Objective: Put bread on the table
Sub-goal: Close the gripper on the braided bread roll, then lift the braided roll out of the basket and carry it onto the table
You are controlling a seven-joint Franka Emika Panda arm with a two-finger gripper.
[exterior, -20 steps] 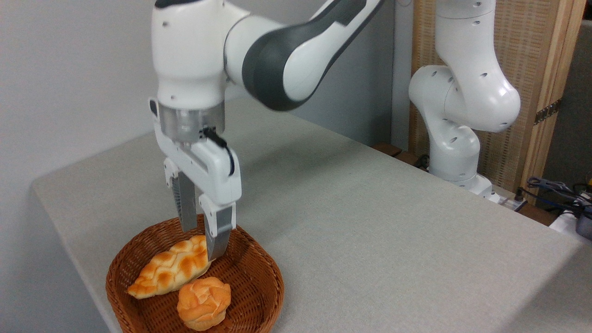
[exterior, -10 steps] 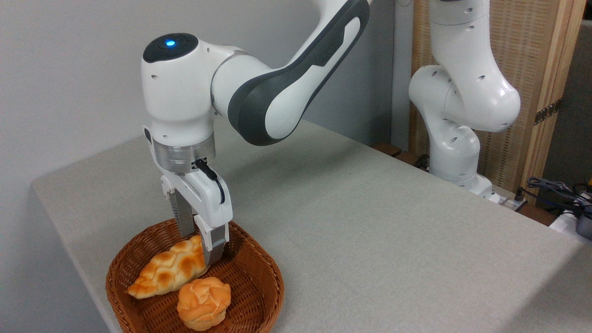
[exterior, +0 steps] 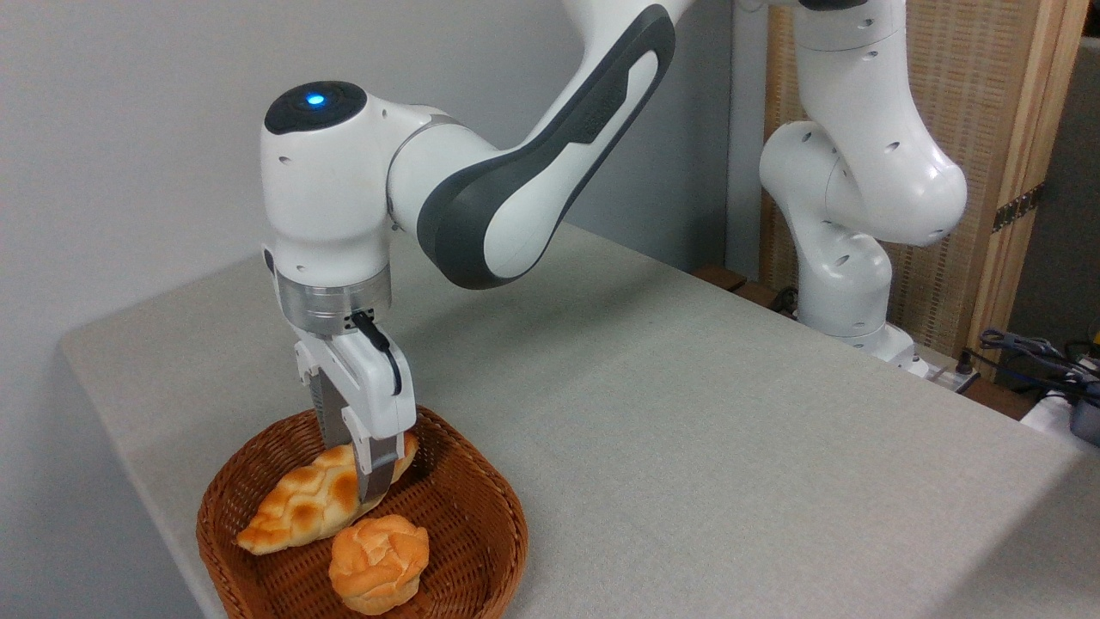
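Grey walls back the table; jaws straddle the bread in a basket, grip unclear.

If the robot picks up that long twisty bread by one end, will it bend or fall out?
The bread looks firm and crusty, so it probably stays stiff rather than drooping. The gripper straddles it near its right end, not the middle, so the long free end may tip down or swivel. It lies in the basket close beside the bun, which it might nudge.
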